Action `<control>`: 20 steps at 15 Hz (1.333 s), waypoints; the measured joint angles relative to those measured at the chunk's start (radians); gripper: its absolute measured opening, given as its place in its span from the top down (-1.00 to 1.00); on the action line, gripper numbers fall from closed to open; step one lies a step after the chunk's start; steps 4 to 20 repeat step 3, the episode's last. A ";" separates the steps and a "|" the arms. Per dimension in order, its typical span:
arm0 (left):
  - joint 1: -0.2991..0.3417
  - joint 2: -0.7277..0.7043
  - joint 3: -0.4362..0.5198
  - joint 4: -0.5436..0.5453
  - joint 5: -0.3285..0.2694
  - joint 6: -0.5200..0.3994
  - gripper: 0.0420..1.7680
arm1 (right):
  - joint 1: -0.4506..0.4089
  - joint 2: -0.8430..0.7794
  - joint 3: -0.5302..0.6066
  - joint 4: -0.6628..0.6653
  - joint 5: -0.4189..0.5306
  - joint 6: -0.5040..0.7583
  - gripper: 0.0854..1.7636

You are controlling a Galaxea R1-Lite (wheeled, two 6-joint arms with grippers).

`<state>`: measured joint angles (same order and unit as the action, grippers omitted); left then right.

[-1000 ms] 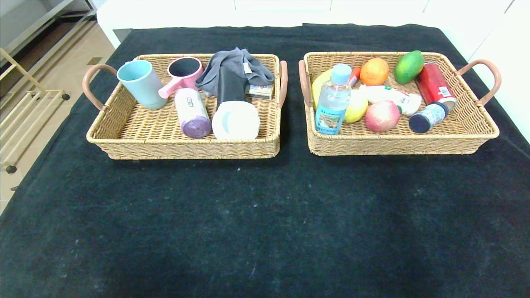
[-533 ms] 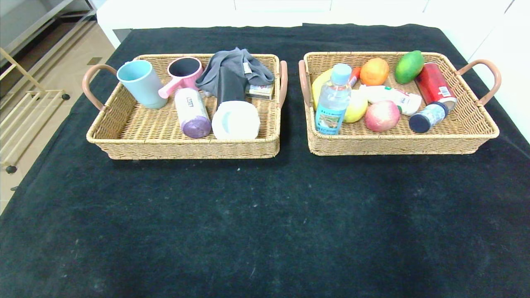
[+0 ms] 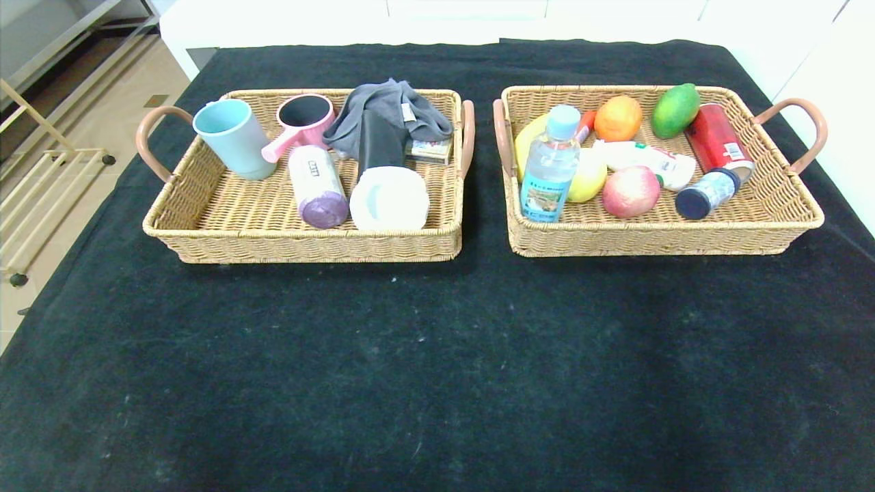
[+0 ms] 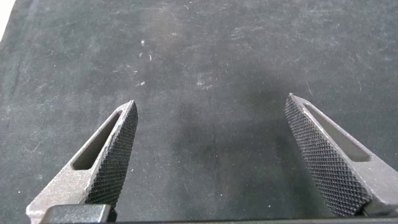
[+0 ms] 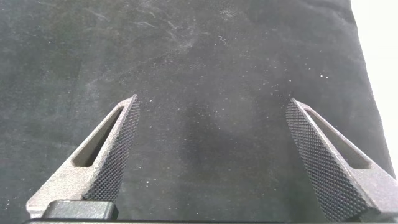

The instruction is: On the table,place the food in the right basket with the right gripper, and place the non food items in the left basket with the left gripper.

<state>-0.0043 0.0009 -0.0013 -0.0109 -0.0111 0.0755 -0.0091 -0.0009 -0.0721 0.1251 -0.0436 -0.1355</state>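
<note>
Black felt covered the tabletop (image 3: 437, 355), bare across its near half. Neither arm showed in the head view. The left end effector (image 4: 211, 112) hung over bare cloth, fingers spread wide, holding and touching nothing; the right end effector (image 5: 212, 111) did likewise near the cloth's edge.

Both baskets sat side by side at the far half. The left basket (image 3: 301, 246) held the white dish (image 3: 389, 199) with the black glasses case (image 3: 378, 142) behind it, its long axis running away from the robot, beside two cups, a lying tumbler and a grey cloth. The right basket (image 3: 656, 240) held the upright water bottle (image 3: 550, 166), lemon (image 3: 589, 179), peach (image 3: 630, 191) and the small bottle (image 3: 707, 193) lying with its cap toward the robot, among other fruit and a red can.
</note>
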 joint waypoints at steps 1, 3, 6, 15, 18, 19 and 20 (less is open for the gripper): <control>0.000 0.000 0.000 0.000 -0.001 0.000 -0.94 | 0.000 0.000 0.000 -0.002 -0.005 -0.008 -0.94; 0.000 0.000 0.001 -0.002 -0.001 0.000 -0.94 | 0.000 0.000 0.001 -0.006 -0.028 -0.033 -0.94; 0.000 0.000 0.001 -0.002 -0.001 0.000 -0.94 | 0.000 0.000 0.001 -0.006 -0.028 -0.033 -0.94; 0.000 0.000 0.001 -0.002 -0.001 0.000 -0.94 | 0.000 0.000 0.001 -0.006 -0.028 -0.033 -0.94; 0.000 0.000 0.001 -0.002 -0.001 0.000 -0.94 | 0.000 0.000 0.001 -0.006 -0.028 -0.033 -0.94; 0.000 0.000 0.001 -0.002 -0.001 0.000 -0.94 | 0.000 0.000 0.001 -0.006 -0.028 -0.033 -0.94; 0.000 0.000 0.001 -0.002 -0.001 0.000 -0.94 | 0.000 0.000 0.001 -0.006 -0.028 -0.033 -0.94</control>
